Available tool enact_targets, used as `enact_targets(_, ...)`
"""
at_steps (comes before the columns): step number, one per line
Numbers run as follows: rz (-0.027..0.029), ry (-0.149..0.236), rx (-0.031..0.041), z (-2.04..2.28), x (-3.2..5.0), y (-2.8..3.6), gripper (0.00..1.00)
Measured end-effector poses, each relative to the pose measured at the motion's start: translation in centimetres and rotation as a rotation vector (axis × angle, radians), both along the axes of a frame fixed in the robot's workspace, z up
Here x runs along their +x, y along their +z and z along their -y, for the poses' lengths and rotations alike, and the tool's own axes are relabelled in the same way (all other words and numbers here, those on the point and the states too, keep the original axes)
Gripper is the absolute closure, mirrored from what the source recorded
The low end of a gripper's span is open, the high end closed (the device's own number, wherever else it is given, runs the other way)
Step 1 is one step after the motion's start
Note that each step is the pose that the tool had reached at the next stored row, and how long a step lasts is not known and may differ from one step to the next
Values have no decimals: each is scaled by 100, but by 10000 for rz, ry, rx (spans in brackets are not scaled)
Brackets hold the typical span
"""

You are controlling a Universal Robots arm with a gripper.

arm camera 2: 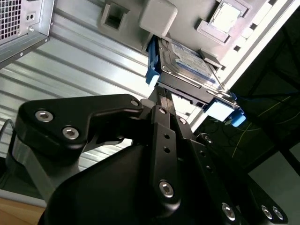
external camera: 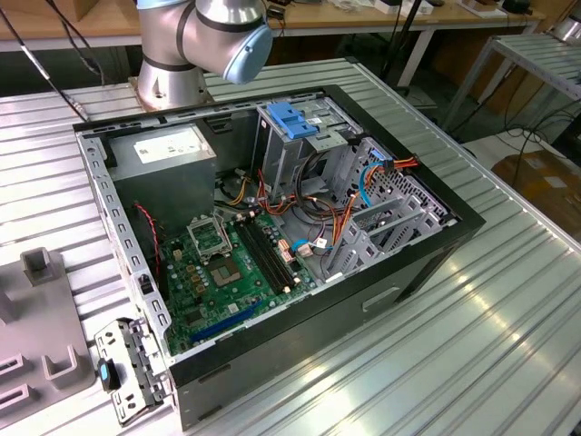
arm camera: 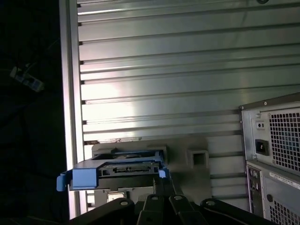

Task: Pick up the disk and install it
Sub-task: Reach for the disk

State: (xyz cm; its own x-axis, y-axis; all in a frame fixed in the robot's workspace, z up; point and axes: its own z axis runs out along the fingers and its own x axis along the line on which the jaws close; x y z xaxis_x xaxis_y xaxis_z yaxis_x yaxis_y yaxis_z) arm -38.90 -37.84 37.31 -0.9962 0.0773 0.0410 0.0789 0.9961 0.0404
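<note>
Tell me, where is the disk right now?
In both wrist views the disk sits just ahead of the gripper, by a grey holder on the ribbed metal table, outside the computer case.

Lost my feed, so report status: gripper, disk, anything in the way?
Gripper at edge of disk, grip unconfirmed. Disk at grey fixture, outside computer case, not installed. No obstruction seen near it.
</note>
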Motion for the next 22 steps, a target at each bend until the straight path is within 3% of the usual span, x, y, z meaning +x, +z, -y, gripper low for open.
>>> enact_targets(11,-1,-1,1,-3,-209,-6,89)
enact_targets(18,-1,-1,2,-3,-225,-6,89)
enact_targets(22,-2,-1,5,-3,-289,-6,89)
